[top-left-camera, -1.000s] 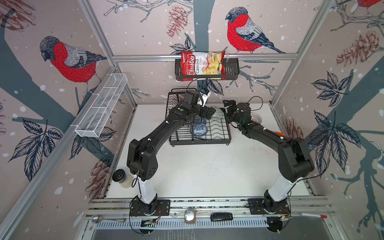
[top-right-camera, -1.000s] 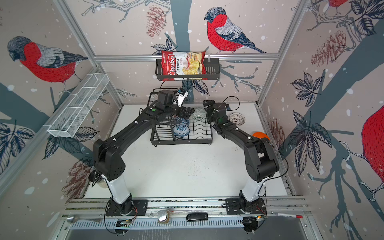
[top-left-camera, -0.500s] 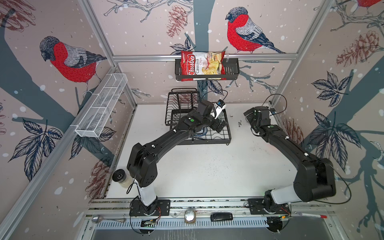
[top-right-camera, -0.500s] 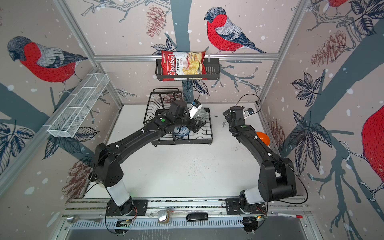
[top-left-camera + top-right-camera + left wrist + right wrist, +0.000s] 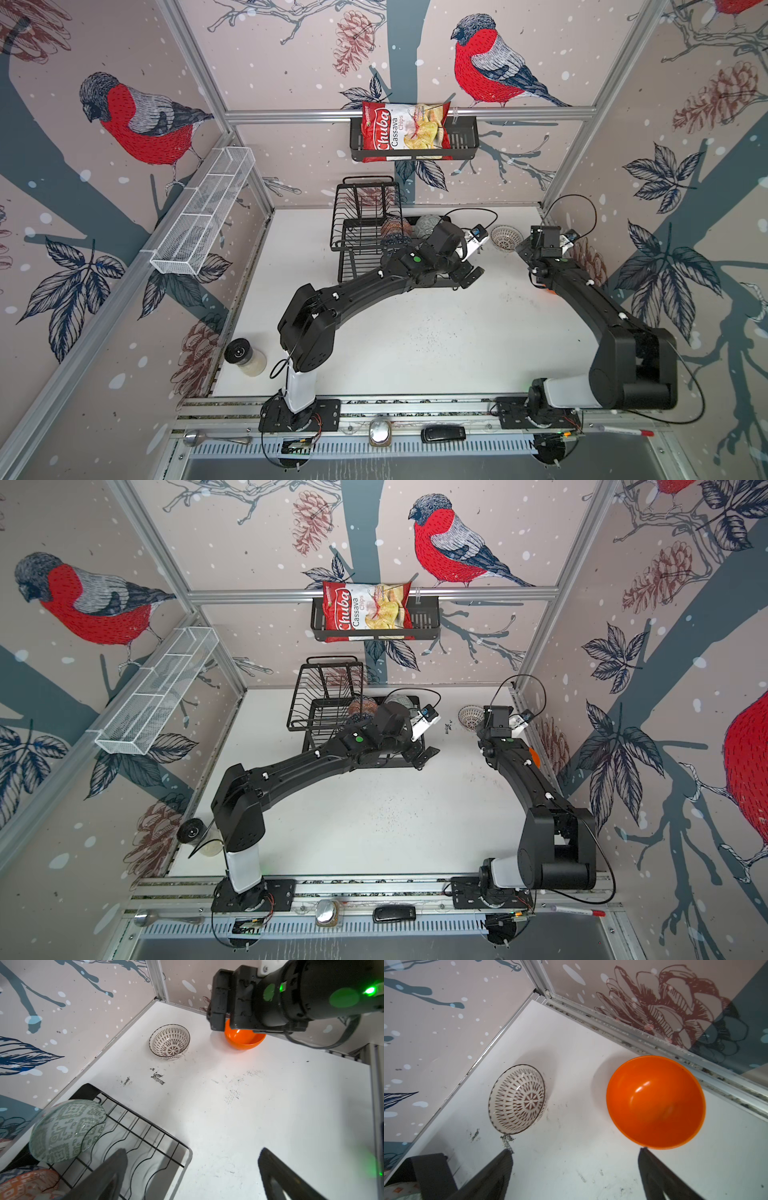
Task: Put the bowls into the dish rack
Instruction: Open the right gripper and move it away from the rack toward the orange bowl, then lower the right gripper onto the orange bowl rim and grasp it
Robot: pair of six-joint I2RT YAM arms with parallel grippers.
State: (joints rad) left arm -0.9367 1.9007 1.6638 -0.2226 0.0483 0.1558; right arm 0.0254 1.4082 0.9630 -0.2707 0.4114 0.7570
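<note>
A black-lidded jar (image 5: 245, 357) stands nearest, at the front left corner of the tabletop (image 5: 415, 332). The left arm (image 5: 374, 286) reaches across the middle to the near right corner of the rack (image 5: 361, 232). The left jaws stand wide apart with nothing between them. In the left wrist view their fingers (image 5: 108, 1172) frame that rack corner and the bare tabletop beside it.

In the rack's base tray, the grey bowl (image 5: 66, 1130) stands on edge at the back right, its underside facing outward. The orange-white bowl (image 5: 27, 1184) stands on edge next to it. A blue bowl (image 5: 397, 242) shows partly, just in front of that one.

Farther right, the right jaws are also spread wide and empty, low over the tabletop near the back right corner. One finger (image 5: 660, 1176) ends at the near rim of the orange bowl (image 5: 656, 1103); whether it touches cannot be told. That bowl sits upright on the tabletop beside the right wall. The lattice bowl (image 5: 517, 1101) sits upright near the back wall, apart from it and outside the rack.

On the back wall a basket (image 5: 465, 141) holds a chips bag (image 5: 405, 133). A mesh shelf (image 5: 203, 216) hangs on the left wall.
</note>
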